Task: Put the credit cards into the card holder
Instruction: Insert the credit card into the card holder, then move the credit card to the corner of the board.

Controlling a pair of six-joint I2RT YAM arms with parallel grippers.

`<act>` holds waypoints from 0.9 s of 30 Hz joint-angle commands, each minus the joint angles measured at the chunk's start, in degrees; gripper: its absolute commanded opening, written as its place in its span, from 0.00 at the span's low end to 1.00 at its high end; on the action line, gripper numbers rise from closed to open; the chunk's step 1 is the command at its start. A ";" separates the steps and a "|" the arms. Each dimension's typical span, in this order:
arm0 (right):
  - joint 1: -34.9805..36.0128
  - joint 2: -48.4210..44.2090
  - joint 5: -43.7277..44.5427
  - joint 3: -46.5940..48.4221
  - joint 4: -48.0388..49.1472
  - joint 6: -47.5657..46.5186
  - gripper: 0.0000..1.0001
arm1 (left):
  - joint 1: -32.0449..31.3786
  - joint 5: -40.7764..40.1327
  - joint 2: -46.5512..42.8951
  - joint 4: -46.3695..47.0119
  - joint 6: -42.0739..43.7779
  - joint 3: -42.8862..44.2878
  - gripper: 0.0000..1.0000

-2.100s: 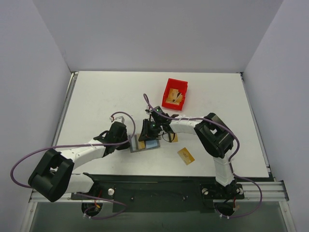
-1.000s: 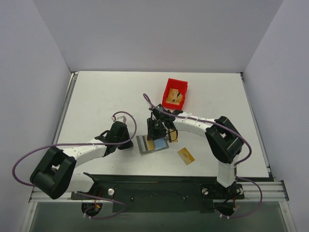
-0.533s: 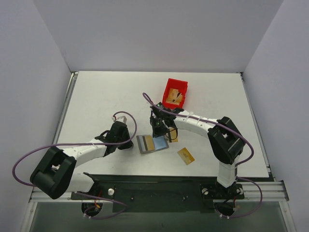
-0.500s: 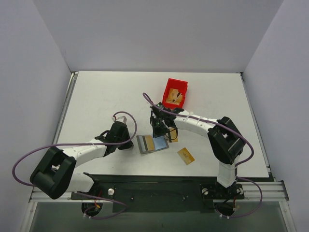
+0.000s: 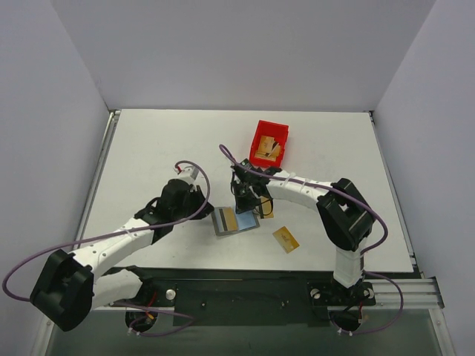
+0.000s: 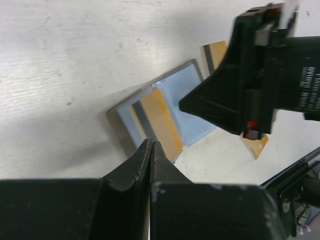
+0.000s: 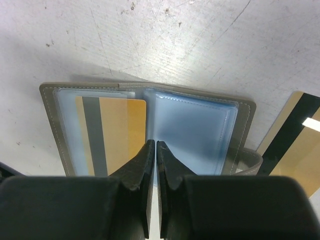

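The card holder [image 5: 245, 222] lies open and flat near the table's middle, grey outside, bluish inside [image 7: 192, 135]. One gold credit card [image 7: 112, 132] with a grey stripe sits in its left pocket [image 6: 161, 124]. A second credit card [image 7: 295, 145] lies just right of the holder [image 5: 267, 212]. A third credit card [image 5: 286, 239] lies nearer the front edge. My right gripper [image 7: 152, 144] is shut and empty, tips over the holder's centre fold [image 5: 245, 202]. My left gripper [image 6: 150, 143] is shut and empty at the holder's left edge [image 5: 205, 213].
A red plastic bin [image 5: 268, 144] stands behind the right arm, with a tan item inside. The two arms meet over the holder, their wrists close together. Grey walls close off the white table [image 5: 148, 148] at the back and sides.
The right gripper's jaws have closed above the holder's fold. The left arm has swung, its elbow moving toward the front left and its wrist slightly back. Holder and the card in it shifted right; the loose cards stayed put.
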 commanded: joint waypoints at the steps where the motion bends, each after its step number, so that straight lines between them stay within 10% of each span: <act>1: -0.76 0.71 -1.54 -0.80 0.31 0.74 0.02 | -2.38 4.71 3.66 5.00 3.28 4.39 0.01; 27: -2.00 3.18 -6.47 -2.29 2.25 1.35 0.01 | -6.51 -0.74 12.63 3.68 2.23 -1.58 0.00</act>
